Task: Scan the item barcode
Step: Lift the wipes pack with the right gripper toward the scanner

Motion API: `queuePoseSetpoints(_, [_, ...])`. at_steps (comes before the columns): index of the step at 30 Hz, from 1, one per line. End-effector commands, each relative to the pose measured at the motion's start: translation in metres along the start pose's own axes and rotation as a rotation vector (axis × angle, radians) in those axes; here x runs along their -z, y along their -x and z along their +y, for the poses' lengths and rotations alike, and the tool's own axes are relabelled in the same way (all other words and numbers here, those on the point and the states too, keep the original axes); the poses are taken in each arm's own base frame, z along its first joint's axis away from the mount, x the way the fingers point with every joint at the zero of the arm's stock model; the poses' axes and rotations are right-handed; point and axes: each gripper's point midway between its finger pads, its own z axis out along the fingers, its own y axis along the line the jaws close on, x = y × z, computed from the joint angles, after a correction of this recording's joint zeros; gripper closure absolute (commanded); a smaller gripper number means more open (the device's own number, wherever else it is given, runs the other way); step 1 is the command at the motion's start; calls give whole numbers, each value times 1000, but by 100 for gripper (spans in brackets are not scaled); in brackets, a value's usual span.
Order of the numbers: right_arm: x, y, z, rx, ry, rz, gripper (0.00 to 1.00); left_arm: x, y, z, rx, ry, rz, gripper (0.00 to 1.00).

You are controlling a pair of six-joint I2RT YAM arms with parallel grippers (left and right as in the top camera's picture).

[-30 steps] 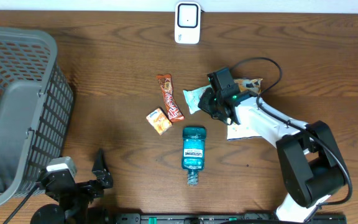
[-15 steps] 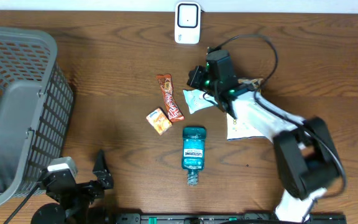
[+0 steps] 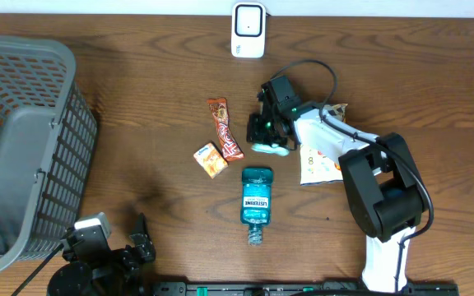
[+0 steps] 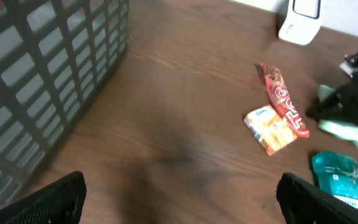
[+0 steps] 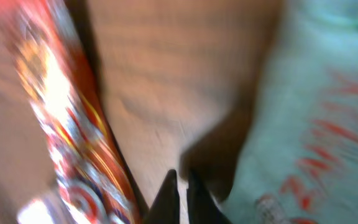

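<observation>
Right wrist view: right end effector [image 5: 180, 193], tips together, between glossy red wrapper [image 5: 73, 130] and crinkly pale-green pouch [image 5: 309, 118].

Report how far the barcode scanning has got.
Done: nothing looks scanned; no item is at the white scanner. In hand: the right tool is shut at the edge of the pale green packet, though a firm grip is unconfirmed. Left: carry it to the scanner and show its barcode.
</observation>
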Motion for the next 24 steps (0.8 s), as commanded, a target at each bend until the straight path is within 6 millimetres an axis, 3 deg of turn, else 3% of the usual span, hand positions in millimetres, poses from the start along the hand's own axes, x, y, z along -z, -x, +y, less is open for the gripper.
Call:
queuePoseSetpoints(1, [18, -17, 2, 210, -46, 97, 99, 0, -1, -1, 12, -8, 4, 2])
queuePoseSetpoints(5, [52, -14, -39, 209, -319, 128, 99, 0, -1, -1, 11, -8, 4, 2])
queuePoseSetpoints(9, [91, 1, -19, 326, -320, 108, 95, 0, -1, -1, 12, -8, 4, 2])
queuePoseSetpoints(10, [101, 6, -10, 353, -314, 88, 89, 0, -1, -1, 11, -8, 4, 2])
queuePoseSetpoints(12, [118, 15, 5, 415, -309, 34, 59, 0, -1, -1, 12, -8, 4, 2])
queuePoseSetpoints(14, [127, 29, 1, 475, -401, -34, 46, 0, -1, -1, 12, -8, 4, 2])
queuePoseSetpoints(15, [130, 34, -7, 487, -469, -57, 44, 0, -1, -1, 11, -8, 4, 2])
queuePoseSetpoints(18, [121, 39, -29, 546, -636, -67, 44, 0, -1, -1, 11, -8, 4, 2])
queuePoseSetpoints(24, [78, 19, -31, 670, -678, 3, 37, 0, -1, -1, 12, -7, 4, 2])
